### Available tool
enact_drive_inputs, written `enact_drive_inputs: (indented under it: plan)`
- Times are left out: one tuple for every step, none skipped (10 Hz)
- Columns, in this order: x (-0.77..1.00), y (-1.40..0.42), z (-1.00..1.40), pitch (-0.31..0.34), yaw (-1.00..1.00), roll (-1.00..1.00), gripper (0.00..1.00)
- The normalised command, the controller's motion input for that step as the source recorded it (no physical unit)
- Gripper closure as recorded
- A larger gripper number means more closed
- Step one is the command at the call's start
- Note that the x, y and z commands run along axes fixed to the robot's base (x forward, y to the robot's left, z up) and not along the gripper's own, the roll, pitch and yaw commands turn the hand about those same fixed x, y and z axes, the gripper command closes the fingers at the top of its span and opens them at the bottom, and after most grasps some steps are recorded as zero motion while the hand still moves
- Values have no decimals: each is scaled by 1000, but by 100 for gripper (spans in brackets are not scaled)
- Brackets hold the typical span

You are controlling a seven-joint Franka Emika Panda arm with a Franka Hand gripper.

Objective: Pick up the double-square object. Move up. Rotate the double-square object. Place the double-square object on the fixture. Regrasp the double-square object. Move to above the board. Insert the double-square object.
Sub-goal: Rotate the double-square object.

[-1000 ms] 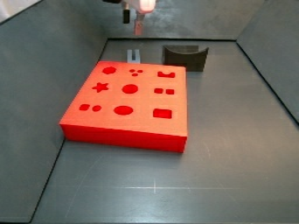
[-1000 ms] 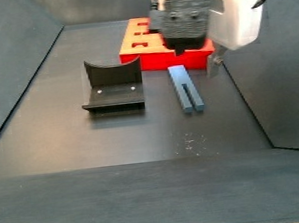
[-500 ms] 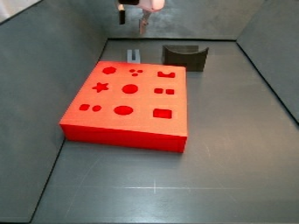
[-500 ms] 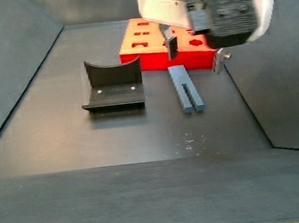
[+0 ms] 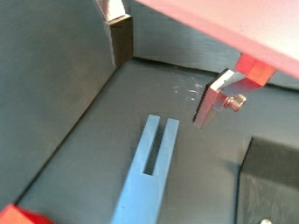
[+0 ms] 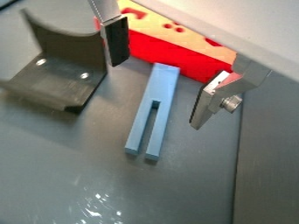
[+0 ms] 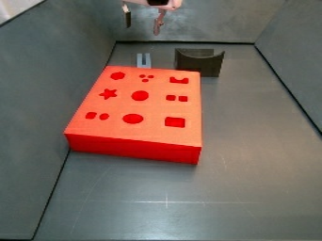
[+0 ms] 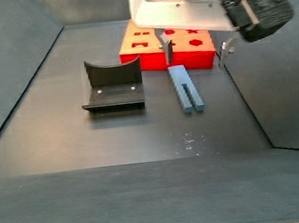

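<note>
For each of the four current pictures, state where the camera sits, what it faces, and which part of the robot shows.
Wrist view: on the arm, looking down between open fingers at the double-square object.
Wrist view: same mount, showing the end effector over the object, the fixture and the board.
Side view: high, beyond the board's near edge; end effector at the far end.
Side view: opposite end, high, facing fixture, object and board; wrist housing shows.
All share the end effector.

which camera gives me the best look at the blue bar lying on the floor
A wrist view: the whole blue bar lies flat below the open, empty pincer. The other wrist view crops it; a side view shows it smaller, the other only in part.
</note>
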Motion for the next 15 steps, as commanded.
enact_drive_inputs:
  plan:
    - [38, 4, -36, -17, 1000, 16, 0]
    - [38, 4, -36, -21, 1000, 19, 0]
    - [37, 4, -37, -27, 979, 25, 0]
    - [37, 4, -37, -27, 738, 24, 0]
    - [36, 4, -37, -27, 500, 24, 0]
    - [35, 4, -38, -26, 323, 24, 0]
    - [0, 0, -1000, 0, 0, 0, 0]
    - [7, 1, -1000, -10, -45, 1, 0]
    - [12, -1, -1000, -20, -44, -3, 0]
    - [19, 1, -1000, -30, -32, -24, 0]
    - [27, 2, -1000, -35, -22, -38, 0]
    - [34, 3, -1000, -35, -13, -54, 0]
    - [42, 5, -1000, -35, -5, -64, 0]
    - [45, 6, -789, -37, 7, -86, 0]
    - [44, 8, -662, -43, 6, -93, 0]
